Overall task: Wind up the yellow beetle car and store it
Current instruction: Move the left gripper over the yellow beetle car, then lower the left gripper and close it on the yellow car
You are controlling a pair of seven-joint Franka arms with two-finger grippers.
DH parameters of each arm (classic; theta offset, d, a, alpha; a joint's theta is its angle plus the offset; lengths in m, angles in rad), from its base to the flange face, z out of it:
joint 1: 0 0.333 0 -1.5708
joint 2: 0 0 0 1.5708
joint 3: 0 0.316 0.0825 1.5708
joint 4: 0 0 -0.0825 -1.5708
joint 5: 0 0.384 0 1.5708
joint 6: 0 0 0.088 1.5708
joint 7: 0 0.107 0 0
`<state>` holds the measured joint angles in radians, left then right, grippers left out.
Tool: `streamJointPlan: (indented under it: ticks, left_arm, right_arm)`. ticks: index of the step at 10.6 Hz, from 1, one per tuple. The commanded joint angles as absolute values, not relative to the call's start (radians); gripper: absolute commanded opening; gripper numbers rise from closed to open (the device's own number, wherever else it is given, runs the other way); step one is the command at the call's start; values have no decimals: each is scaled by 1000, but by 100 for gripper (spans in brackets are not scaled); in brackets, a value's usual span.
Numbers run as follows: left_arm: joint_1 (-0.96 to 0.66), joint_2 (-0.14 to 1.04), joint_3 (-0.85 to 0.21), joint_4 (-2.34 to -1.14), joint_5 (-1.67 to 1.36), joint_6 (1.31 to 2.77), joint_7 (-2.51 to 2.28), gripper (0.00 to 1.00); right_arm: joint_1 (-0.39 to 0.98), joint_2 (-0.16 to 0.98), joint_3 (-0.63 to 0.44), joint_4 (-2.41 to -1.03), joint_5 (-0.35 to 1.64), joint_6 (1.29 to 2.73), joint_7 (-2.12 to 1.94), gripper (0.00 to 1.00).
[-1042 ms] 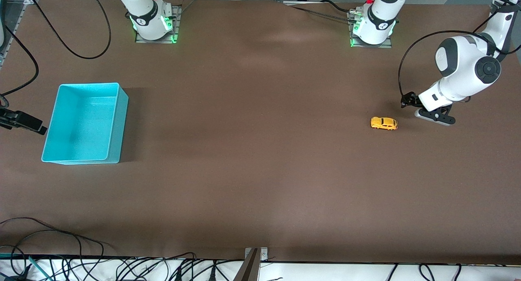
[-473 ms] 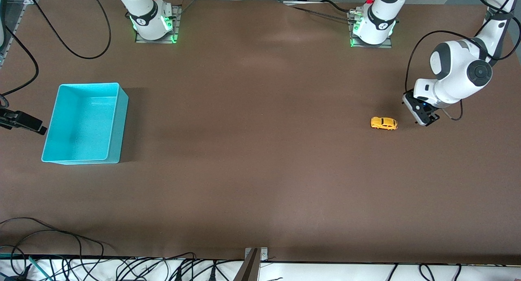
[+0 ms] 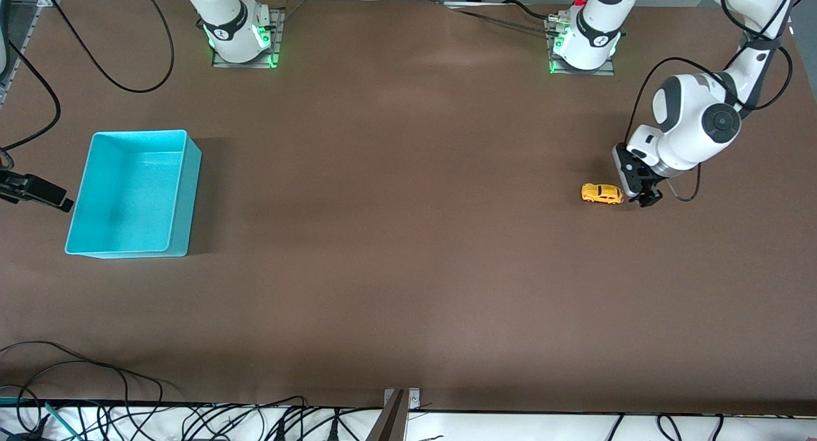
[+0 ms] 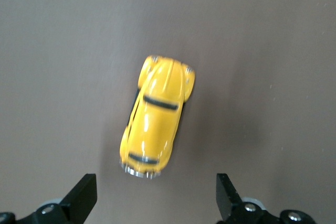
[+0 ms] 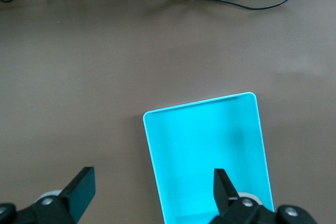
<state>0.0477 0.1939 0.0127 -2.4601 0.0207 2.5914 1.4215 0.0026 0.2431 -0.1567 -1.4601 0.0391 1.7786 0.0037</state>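
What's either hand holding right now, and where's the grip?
Nothing. The left hand is open over the table beside the car, not touching it. The right hand is open above the bin.

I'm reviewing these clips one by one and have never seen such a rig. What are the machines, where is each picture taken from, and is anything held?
Two robot arms stand at a brown table. One picture looks down from across the table; the other two come from cameras on the arms' wrists. The left hand, open, is right beside the yellow beetle car, which lies alone on the table; the car lies ahead of its fingers, untouched. The right hand, open, waits above the empty turquoise bin. Nothing is held.
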Motion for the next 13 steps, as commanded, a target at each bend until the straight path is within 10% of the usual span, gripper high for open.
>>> streamJointPlan:
  ticks: [1,9,13]
  left_arm:
    - [37,225,-9,-2451,-15,2628,1448,99]
    - [35,271,-15,-2451,-12,2677,1500,94]
    - [9,267,-17,-2450,32,2675,1518,28]
  right_arm:
    - [-2,245,-153,-1453,58,1787,12,100]
    - [-2,245,-153,-1453,57,1787,-6,100]
    - [-2,244,-153,-1453,57,1786,-3,100]
